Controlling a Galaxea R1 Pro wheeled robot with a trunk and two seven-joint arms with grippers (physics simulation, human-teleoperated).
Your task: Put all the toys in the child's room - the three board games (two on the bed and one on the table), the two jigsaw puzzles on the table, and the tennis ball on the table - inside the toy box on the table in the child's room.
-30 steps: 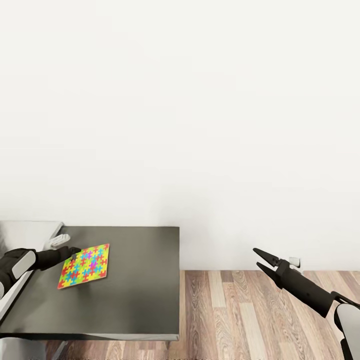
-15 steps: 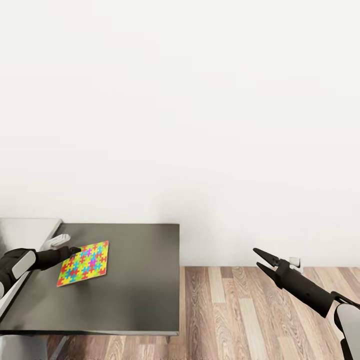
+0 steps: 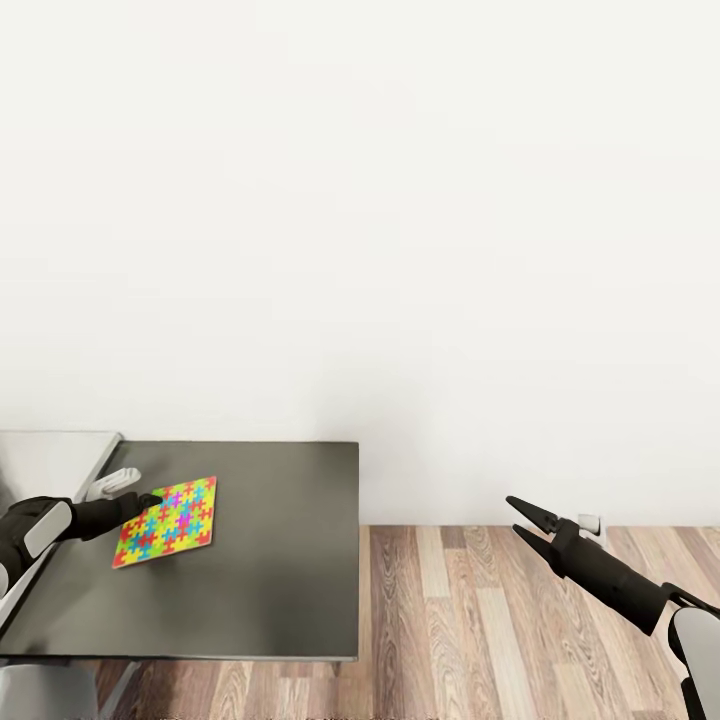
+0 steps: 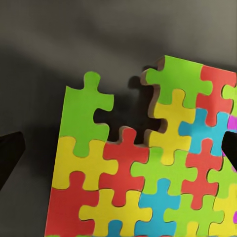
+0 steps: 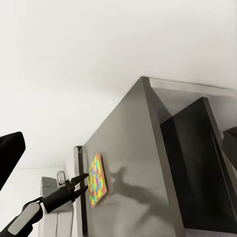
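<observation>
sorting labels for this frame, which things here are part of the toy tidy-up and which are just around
Job:
- jigsaw puzzle, gripped at its edge and lifted
- left gripper, holding it
- table, dark grey section beneath

Just around:
- right gripper, open over the wooden floor
- white wall

Cut off or unclear from my station

Jigsaw puzzle (image 4: pixel 148 177) runs off the left wrist frame; left gripper (image 3: pixel 150 499) fingertips merge with its edge (grip unclear to me); right arm (image 3: pixel 640 600) and pale desk section (image 3: pixel 50 455) cropped in the head view.
</observation>
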